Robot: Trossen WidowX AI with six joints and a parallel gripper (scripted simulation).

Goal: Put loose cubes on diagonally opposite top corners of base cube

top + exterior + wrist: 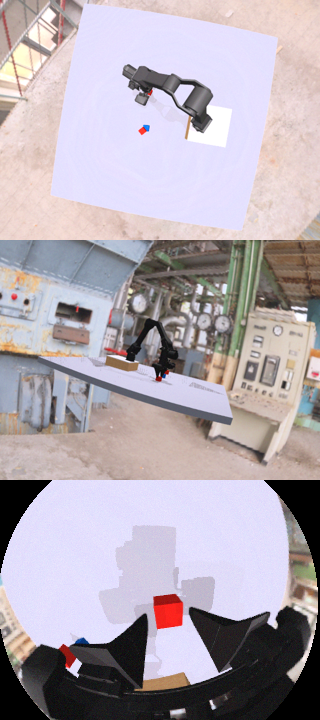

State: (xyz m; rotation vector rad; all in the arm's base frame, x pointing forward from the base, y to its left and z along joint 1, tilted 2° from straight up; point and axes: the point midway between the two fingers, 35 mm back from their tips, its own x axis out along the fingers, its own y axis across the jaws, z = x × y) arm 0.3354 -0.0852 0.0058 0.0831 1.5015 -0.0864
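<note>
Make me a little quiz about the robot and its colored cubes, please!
1. True or false: the hand is squeezing the blue cube.
2. How many red cubes show in the top view? A) one B) two C) four
3. Fill in: in the wrist view, the cube lying on the table between the open fingers is ____.

Key:
1. False. The hand is open and holds nothing.
2. B. One red cube sits by the blue cube. The other peeks out under the arm.
3. Red.
</note>
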